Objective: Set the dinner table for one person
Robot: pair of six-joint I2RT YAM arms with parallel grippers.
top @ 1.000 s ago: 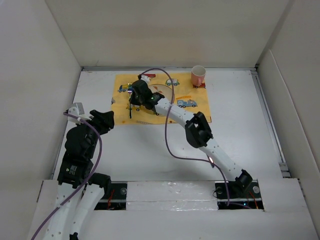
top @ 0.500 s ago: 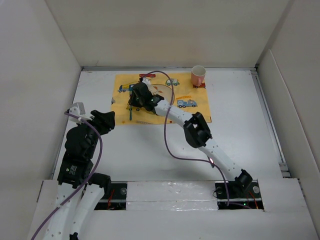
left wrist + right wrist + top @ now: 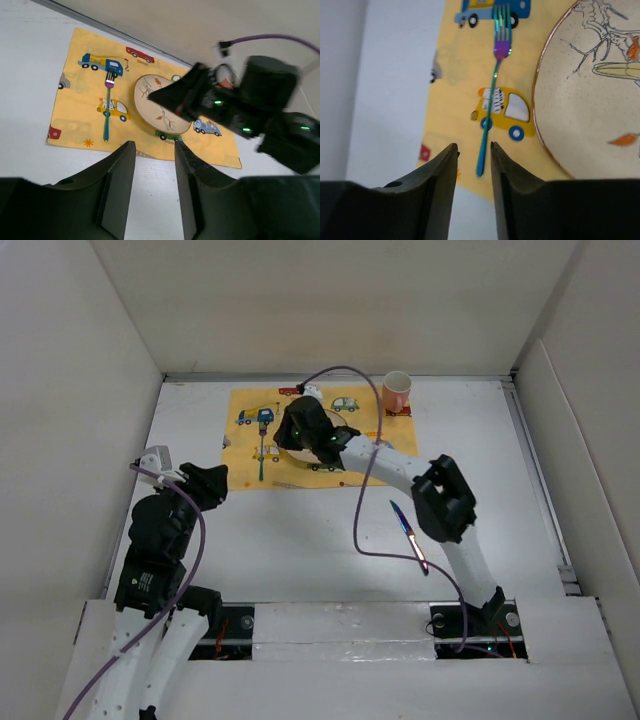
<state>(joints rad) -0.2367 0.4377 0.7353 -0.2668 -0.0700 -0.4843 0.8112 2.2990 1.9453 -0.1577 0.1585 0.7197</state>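
The dinner table (image 3: 290,540) is a white tabletop carrying a yellow placemat (image 3: 390,460) printed with vehicles. On the mat lie a round patterned plate (image 3: 590,90) and, to its left, an iridescent fork (image 3: 262,456), also seen in the right wrist view (image 3: 492,95) and the left wrist view (image 3: 107,107). A pink cup (image 3: 396,391) stands at the mat's far right corner. My right gripper (image 3: 288,432) hovers over the plate's left edge, nearly closed and empty (image 3: 473,147). My left gripper (image 3: 215,477) is open and empty (image 3: 155,145) over bare table, left of the mat's near corner.
An iridescent knife (image 3: 406,530) lies on the table near the right arm's forearm. Off-white wall panels (image 3: 80,390) close in the table on the left, back and right. A purple cable (image 3: 360,510) loops from the right arm above the table's middle.
My right gripper let go of the fork, which now lies on the mat left of the plate, and moved right over the plate. Its elbow swung right, uncovering the knife.
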